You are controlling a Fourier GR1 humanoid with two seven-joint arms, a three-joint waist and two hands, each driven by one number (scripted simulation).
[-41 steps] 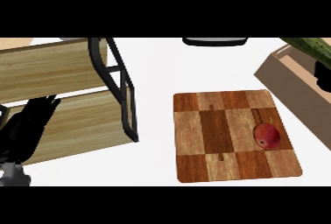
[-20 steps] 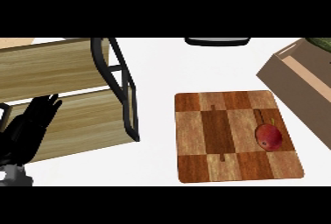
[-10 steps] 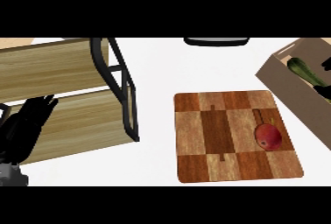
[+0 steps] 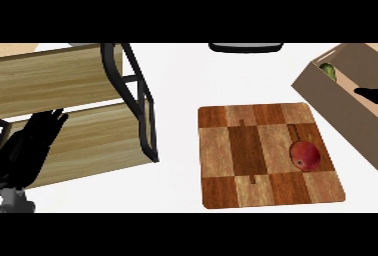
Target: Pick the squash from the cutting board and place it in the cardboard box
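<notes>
**A:** The robot's left hand (image 4: 35,142) is resting open at the lower left of the head view, fingers straight, lying over a wooden shelf rack (image 4: 81,85). Of the right hand (image 4: 367,93) we are seeing only a black sliver at the right edge, over the inside of the cardboard box (image 4: 332,105). We cannot tell whether it is open, closed or holding anything.

**B:** Where are we finding the squash?

**A:** The squash (image 4: 328,71) is showing as a small green end inside the box, near its far corner and just beside the wall. It is not lying on the cutting board (image 4: 247,150). Only a red fruit (image 4: 304,155) is sitting there, near the board's right side.

**B:** Which way is it pointing?

**A:** The visible end is pointing toward the top of the view. We are judging that the long axis is running from there down toward the right hand, but the box is hiding the rest, so we are not certain.

**B:** What are we worrying about from here?

**A:** If the squash is leaning on the wall and not lying flat, it may be tipping or rolling once it is let go. The right hand, lifting out, could also be catching the box's rim and shifting the box. And the red fruit could be mistaken for the thing to move.
</notes>
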